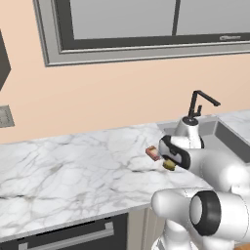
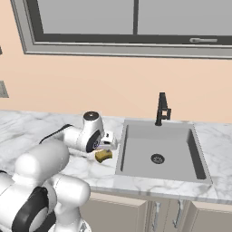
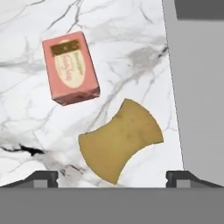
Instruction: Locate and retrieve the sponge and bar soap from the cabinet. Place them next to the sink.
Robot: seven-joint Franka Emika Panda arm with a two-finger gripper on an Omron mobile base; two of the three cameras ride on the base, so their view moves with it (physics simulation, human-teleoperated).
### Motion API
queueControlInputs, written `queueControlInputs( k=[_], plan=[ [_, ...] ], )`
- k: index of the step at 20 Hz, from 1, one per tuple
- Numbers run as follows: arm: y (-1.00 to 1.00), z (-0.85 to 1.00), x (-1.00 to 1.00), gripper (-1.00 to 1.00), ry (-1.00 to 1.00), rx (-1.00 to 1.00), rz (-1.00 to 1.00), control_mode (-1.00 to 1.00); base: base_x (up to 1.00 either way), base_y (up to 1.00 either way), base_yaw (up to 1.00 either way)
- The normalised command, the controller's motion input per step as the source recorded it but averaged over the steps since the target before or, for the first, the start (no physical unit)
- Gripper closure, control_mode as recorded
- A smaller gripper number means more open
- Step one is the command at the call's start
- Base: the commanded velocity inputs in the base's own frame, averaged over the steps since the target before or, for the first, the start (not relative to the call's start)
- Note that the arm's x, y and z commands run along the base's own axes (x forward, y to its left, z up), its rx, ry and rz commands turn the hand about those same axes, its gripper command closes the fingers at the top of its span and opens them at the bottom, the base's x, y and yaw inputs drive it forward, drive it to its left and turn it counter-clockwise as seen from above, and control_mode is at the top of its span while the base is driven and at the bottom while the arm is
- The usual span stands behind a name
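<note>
The yellowish-tan sponge (image 3: 120, 139) lies on the marble counter just left of the sink (image 3: 201, 87), with its curved edges showing in the hand view. Beside it, a little farther from the sink, lies the pinkish-red bar soap (image 3: 71, 68) with a label on top. My gripper (image 3: 112, 178) hovers above the sponge, open, its two tips wide apart and holding nothing. From the left base view the soap (image 1: 153, 153) and sponge (image 1: 169, 165) peek out beside my wrist. In the right base view the sponge (image 2: 103, 155) sits under my hand near the sink (image 2: 136, 136). The cabinet is in view below the sink.
A thin black faucet (image 2: 162, 108) stands behind the basin. A large window (image 1: 146, 24) spans the wall above. The marble counter (image 1: 63, 171) stretches left, with a dark appliance front (image 1: 73, 237) below its edge. My own arm blocks part of the counter by the sink.
</note>
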Motion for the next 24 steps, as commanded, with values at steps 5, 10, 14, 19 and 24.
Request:
queueControlInputs(
  k=[5, 10, 14, 19, 24],
  plan=[
    [0.16, 0.70, -0.36, -1.00, -0.08, 0.03, -0.04, -1.00, 0.00, 0.00, 0.00],
    [0.37, 0.73, -0.47, -1.00, -0.25, 0.14, -0.01, -1.00, 0.00, 0.00, 0.00],
    [0.47, 0.55, -0.62, -1.00, -0.28, 0.12, -0.01, -1.00, 0.00, 0.00, 0.00],
    [0.50, 0.32, -0.65, -1.00, -0.28, -0.06, -0.06, -1.00, 0.00, 0.00, 0.00],
    [0.61, 0.25, -0.46, -1.00, -0.15, -0.14, -0.06, -1.00, 0.00, 0.00, 0.00]
  ],
)
